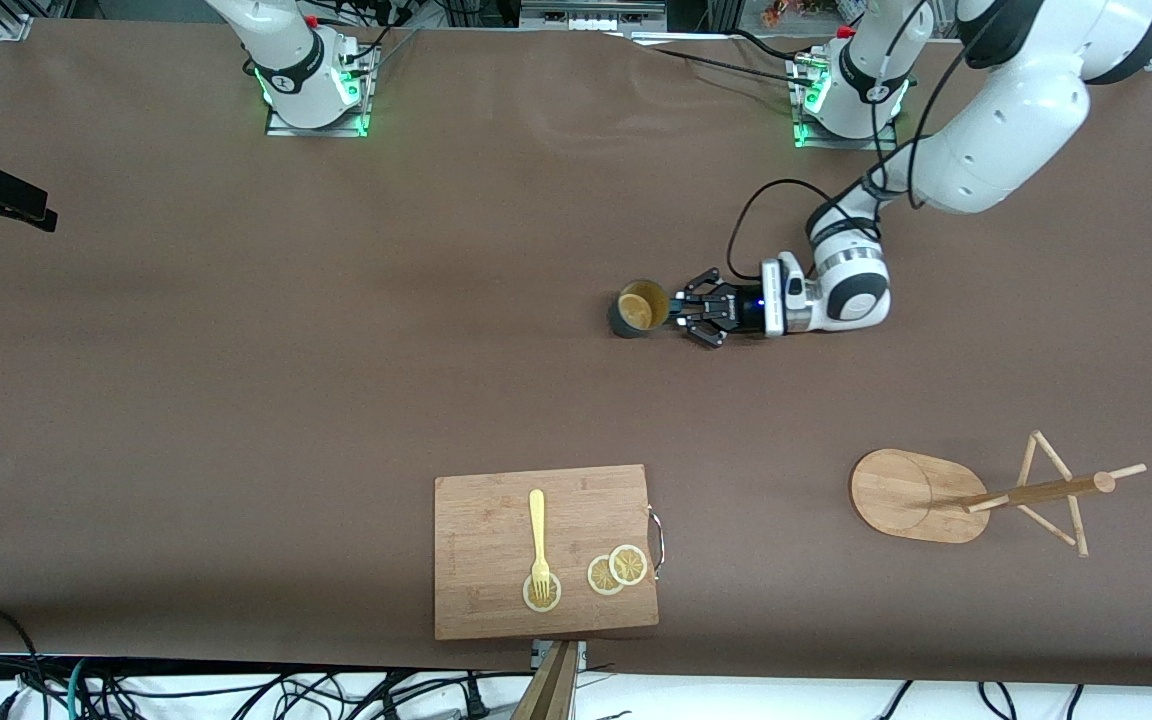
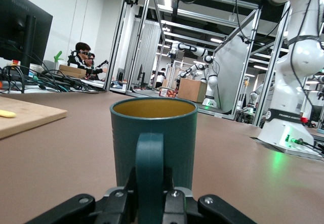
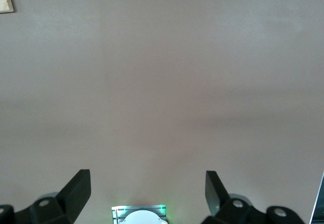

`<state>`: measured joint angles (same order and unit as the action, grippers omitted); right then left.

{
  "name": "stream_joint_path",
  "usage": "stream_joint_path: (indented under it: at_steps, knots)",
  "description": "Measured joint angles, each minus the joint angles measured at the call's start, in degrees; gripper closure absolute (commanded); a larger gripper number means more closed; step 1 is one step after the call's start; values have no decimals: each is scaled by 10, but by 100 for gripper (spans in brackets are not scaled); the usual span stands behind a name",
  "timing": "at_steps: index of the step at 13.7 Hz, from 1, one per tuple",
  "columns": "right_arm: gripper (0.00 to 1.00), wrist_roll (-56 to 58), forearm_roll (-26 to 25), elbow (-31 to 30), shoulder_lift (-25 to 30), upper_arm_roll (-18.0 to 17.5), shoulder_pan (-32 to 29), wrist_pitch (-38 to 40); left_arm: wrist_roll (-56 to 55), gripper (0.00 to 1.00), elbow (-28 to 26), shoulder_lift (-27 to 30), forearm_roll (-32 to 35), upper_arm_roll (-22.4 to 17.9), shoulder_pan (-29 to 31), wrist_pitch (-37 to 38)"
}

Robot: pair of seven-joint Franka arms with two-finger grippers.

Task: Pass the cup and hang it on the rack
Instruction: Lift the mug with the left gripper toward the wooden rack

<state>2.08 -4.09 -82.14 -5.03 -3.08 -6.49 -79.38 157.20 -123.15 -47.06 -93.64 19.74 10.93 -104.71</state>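
Note:
The dark teal cup (image 1: 636, 308) stands upright on the brown table, its yellowish inside showing. My left gripper (image 1: 681, 312) lies low at table height beside the cup, on the side toward the left arm's end, and is shut on the cup's handle. In the left wrist view the cup (image 2: 152, 128) fills the middle, and the left gripper (image 2: 150, 196) has its jaws pressed on both sides of the handle. The bamboo rack (image 1: 916, 495) stands nearer the front camera, toward the left arm's end. My right gripper (image 3: 147, 188) is open over bare table and holds nothing.
A wooden cutting board (image 1: 546, 550) with a yellow fork (image 1: 538, 540) and lemon slices (image 1: 616, 570) lies near the table's front edge. Its corner (image 2: 25, 115) shows in the left wrist view. The right arm's base (image 1: 311, 75) stands at the table's back edge.

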Motion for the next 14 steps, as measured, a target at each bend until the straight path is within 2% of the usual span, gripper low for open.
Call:
stream_joint_path:
  at_steps: [6,9,14]
  knots:
    - [0,0,0,0,0,0,0,0,-119,100,-24,111,187,0,171,113]
    - [0,0,0,0,0,0,0,0,-202,100,-30,138,271,-1,248,164]
    - [0,0,0,0,0,0,0,0,-385,100,-24,178,340,-3,379,229]
